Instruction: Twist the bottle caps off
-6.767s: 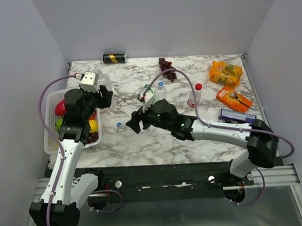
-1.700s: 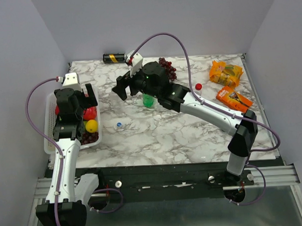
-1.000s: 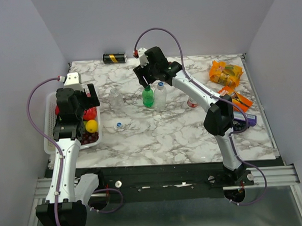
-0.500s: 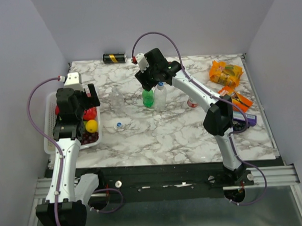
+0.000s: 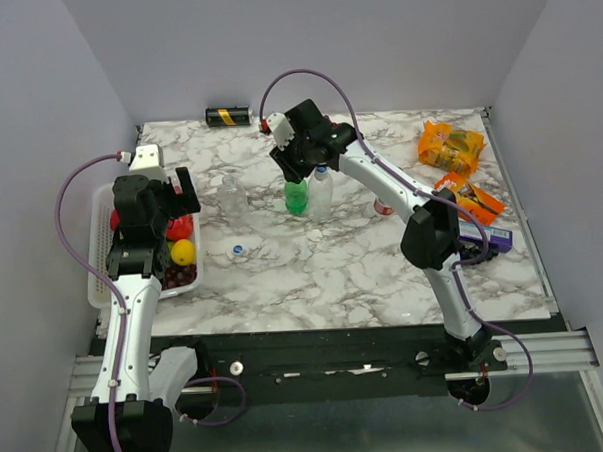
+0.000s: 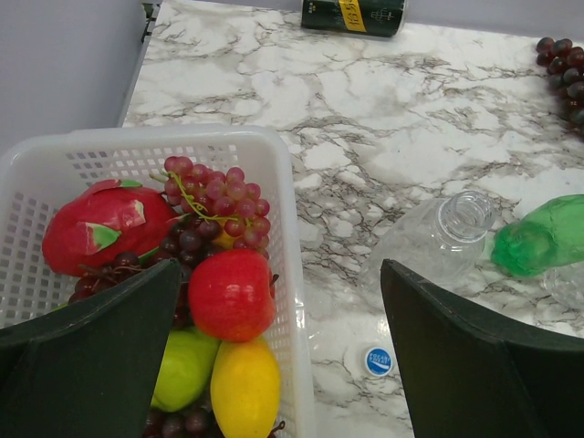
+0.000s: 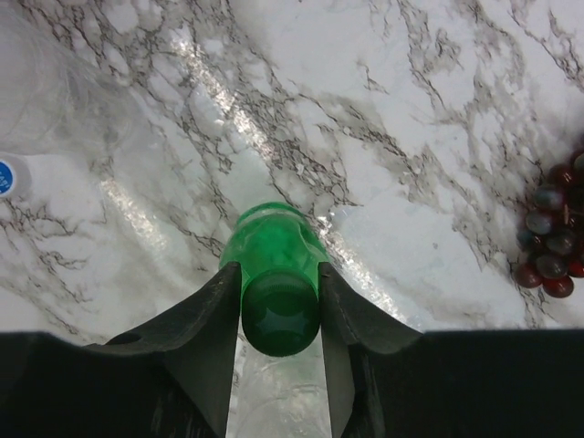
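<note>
On the marble table (image 5: 314, 275), a translucent green bottle (image 5: 296, 197) stands upright at the far middle, with a clear bottle (image 5: 320, 190) just to its right and bare marble on its near side. The right gripper (image 7: 278, 278) pinches its dark green cap (image 7: 280, 319) from both sides (fingers touching). The left gripper (image 6: 278, 301) gapes wide above the right rim of the white basket (image 6: 285, 196), well left of the bottles.
</note>
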`<state>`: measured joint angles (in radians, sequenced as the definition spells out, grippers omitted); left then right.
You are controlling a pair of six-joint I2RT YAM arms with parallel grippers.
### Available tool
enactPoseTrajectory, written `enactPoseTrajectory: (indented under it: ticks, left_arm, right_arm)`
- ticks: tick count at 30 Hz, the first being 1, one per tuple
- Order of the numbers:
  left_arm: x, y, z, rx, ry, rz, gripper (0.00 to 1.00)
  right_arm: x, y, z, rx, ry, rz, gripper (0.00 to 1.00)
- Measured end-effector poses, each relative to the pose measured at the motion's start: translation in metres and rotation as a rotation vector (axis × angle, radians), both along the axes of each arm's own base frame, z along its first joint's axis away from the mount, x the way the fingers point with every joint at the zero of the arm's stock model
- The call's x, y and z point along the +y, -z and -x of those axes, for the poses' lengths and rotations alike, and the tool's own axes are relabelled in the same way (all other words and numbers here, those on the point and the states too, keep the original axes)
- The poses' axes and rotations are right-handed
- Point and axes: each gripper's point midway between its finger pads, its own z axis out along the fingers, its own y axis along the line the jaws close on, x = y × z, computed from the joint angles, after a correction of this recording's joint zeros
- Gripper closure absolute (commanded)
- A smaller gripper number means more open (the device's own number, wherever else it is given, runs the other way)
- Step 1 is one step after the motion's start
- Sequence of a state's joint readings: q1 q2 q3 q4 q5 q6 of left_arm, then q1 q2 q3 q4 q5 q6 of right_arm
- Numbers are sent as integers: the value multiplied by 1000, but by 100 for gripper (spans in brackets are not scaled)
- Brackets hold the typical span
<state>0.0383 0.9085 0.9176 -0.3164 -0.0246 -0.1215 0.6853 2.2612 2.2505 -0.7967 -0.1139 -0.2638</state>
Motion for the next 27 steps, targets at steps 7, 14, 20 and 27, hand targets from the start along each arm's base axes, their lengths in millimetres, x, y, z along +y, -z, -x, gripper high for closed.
enactPoseTrajectory:
  ticks: [7, 14, 20, 27]
  left_arm:
    - [0, 0, 0, 0, -1, 0, 1]
    - [-3, -1, 0, -4, 17, 5, 1]
    - [-14, -12, 5, -49, 77, 20, 1]
    - [-39, -29, 10, -120, 194, 37, 1]
  right_arm:
    - [1, 0, 2, 9, -11, -1, 99]
    - [3, -1, 3, 15, -17, -11, 99]
    - [2, -20, 4, -14, -16, -34, 99]
    - [-5, -88, 13, -117, -17, -116, 99]
